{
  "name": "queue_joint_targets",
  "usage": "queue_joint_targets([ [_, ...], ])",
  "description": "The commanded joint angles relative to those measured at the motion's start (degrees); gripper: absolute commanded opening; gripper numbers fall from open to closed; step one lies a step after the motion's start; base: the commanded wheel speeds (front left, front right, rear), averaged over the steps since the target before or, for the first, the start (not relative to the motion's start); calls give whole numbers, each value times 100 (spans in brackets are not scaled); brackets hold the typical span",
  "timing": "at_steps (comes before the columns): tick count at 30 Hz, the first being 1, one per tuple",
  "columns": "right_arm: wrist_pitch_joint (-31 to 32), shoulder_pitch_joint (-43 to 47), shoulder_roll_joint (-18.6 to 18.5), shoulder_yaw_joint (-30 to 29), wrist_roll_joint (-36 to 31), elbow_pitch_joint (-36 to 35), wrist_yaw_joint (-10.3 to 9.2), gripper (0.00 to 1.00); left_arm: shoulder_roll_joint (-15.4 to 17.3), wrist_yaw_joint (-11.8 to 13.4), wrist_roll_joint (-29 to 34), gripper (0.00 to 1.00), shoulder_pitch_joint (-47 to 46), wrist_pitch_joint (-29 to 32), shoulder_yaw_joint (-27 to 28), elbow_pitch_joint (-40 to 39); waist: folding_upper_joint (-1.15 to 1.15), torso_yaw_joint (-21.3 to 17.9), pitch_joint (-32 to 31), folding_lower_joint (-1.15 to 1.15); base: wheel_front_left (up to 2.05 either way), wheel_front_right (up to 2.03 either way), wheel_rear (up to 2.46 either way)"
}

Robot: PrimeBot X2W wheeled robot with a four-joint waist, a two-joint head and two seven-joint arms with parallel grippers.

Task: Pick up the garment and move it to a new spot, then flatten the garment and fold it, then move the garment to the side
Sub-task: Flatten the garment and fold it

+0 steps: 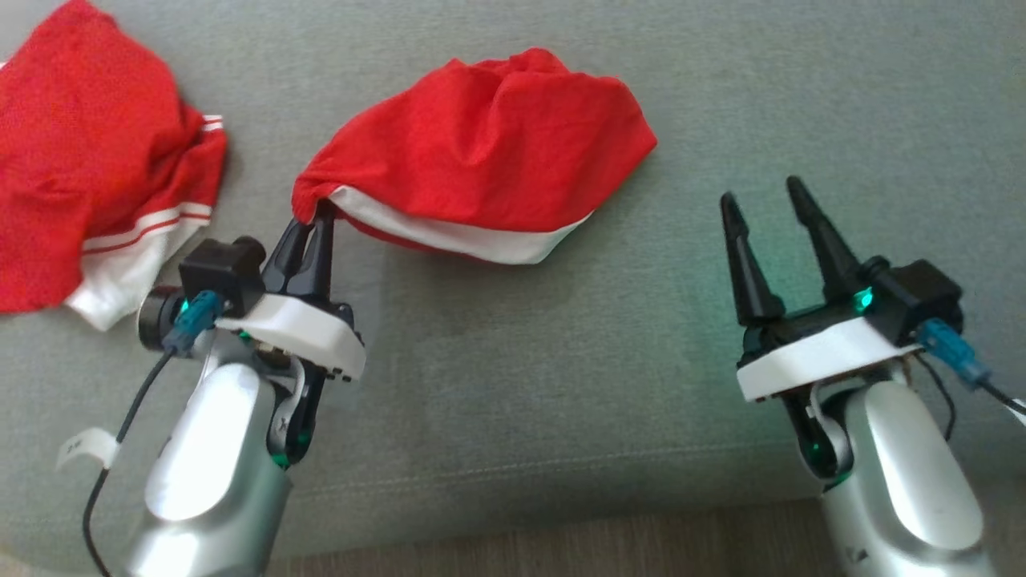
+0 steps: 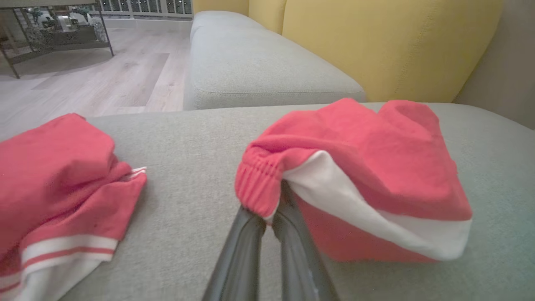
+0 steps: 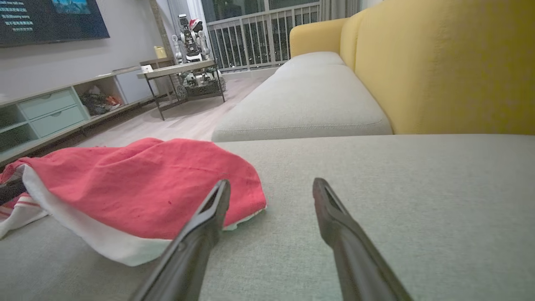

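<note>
Head view: the left claw (image 1: 317, 215) is pinched shut on a corner of the red, white-banded garment (image 1: 481, 152), which lies on the grey sofa seat (image 1: 561, 361); the right claw (image 1: 760, 191) gapes empty over bare cushion to its right. Left wrist view: another red garment (image 2: 58, 167) lies well apart, leftward. Right wrist view: writing on a screen (image 3: 42, 19) is too blurred to read

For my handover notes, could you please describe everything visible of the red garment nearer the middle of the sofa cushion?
The garment is red, soft-looking cloth with a broad white band along its near edge and a ribbed elastic hem at one corner. It lies crumpled in a heap on the grey sofa cushion, not flattened. The left tool, shut, pinches that elastic corner.
</note>
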Motion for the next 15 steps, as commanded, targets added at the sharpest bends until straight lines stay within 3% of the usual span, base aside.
queue_joint_targets([
  [1, -36, -227, 15, 160, 52, -91, -1, 100, 120, 24, 46, 0, -59, -70, 235, -187, 0, 72, -8, 0, 0, 0, 0],
  [6, -36, -460, 15, 301, 278, 449, -1, 100, 26, 60, 114, 0, 129, -70, 303, -167, 0, 261, -4, 0, 0, 0, 0],
  [15, -28, -1417, 15, 623, 727, 1759, -1, 100, -271, -109, 242, 0, 251, -70, 172, -207, 0, 588, 30, 0, 0, 0, 0],
])
